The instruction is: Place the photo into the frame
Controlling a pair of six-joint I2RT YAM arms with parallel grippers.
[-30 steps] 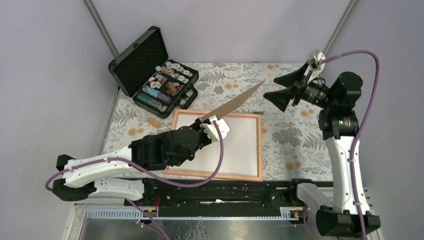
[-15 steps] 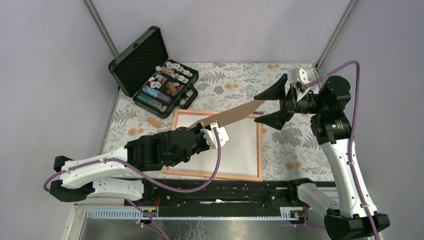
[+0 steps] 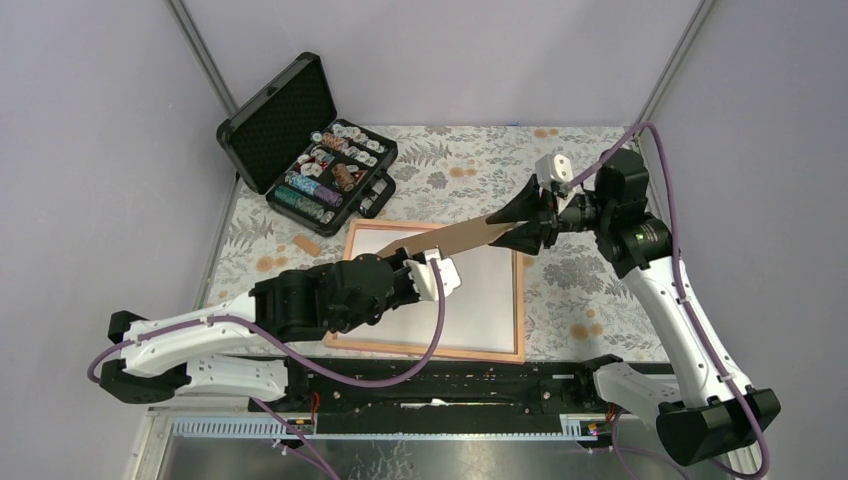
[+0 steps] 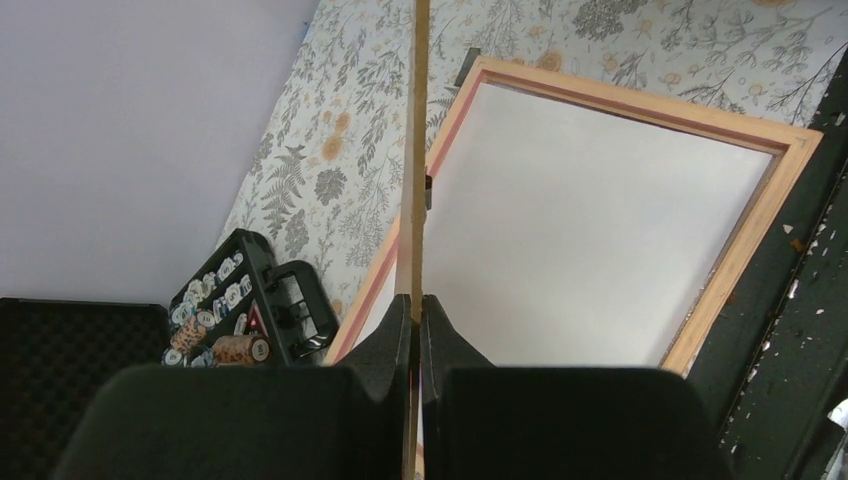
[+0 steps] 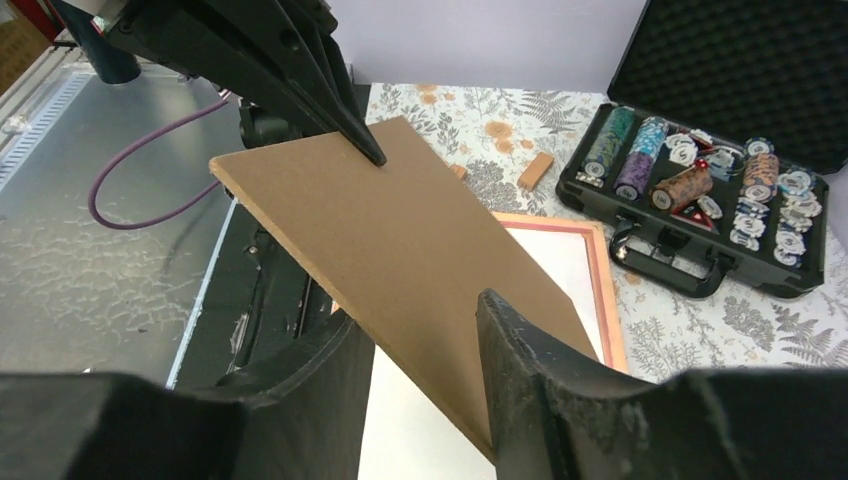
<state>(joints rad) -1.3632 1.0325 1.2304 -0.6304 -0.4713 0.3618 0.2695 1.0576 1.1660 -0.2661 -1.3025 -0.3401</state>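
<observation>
The frame [image 3: 521, 300] lay flat beneath the left gripper [image 4: 415, 305], clamped on the brown board [image 3: 460, 233]; the right gripper [image 5: 418, 315] gaped.

No writing, label, brand, number or sign can be read in any view. Markings on the chips [image 5: 690, 170] in the black case [image 5: 740, 60] near the table's far left corner are too small to make out; the brown board [image 5: 400, 220] and the frame [image 3: 521, 300] show blank faces
</observation>
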